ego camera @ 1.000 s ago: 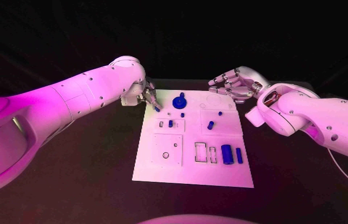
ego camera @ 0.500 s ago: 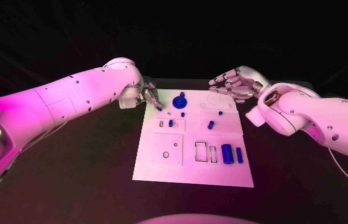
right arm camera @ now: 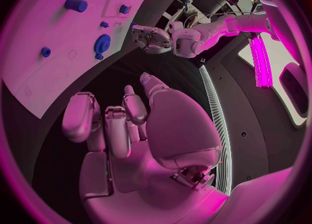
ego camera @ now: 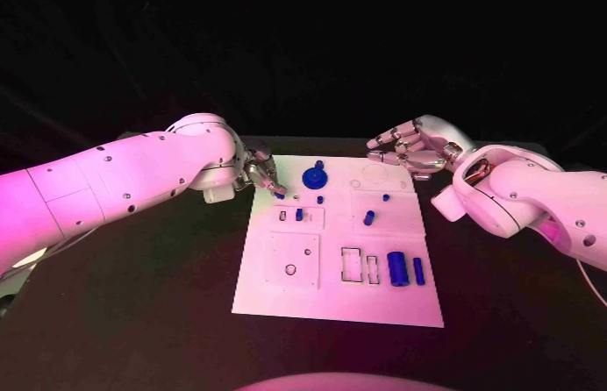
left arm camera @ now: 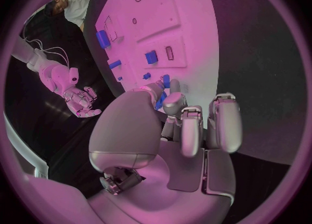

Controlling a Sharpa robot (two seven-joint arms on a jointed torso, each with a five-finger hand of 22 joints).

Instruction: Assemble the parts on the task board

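The white task board (ego camera: 332, 295) lies in the middle of the black table. At its far left corner my left hand (ego camera: 262, 176) pinches a small blue peg (ego camera: 278, 193) between thumb and a finger; the peg (left arm camera: 164, 88) shows close up at the fingertips of that hand (left arm camera: 189, 125). A blue gear (ego camera: 314, 178) stands just right of it. My right hand (ego camera: 407, 150) hovers off the board's far right corner, fingers loosely bent and holding nothing, as the right wrist view of that hand (right arm camera: 124, 125) also shows.
More blue parts stand on the board: small pegs (ego camera: 298, 215), a peg (ego camera: 367, 218), a thick cylinder (ego camera: 396, 269) and a slim bar (ego camera: 417, 271) near the front right. Empty slots (ego camera: 351, 265) lie beside them. Bare black table surrounds the board.
My left arm has risen slightly and its hand has shifted slightly toward the board's near side with the blue peg still pinched. The right hand has stayed put.
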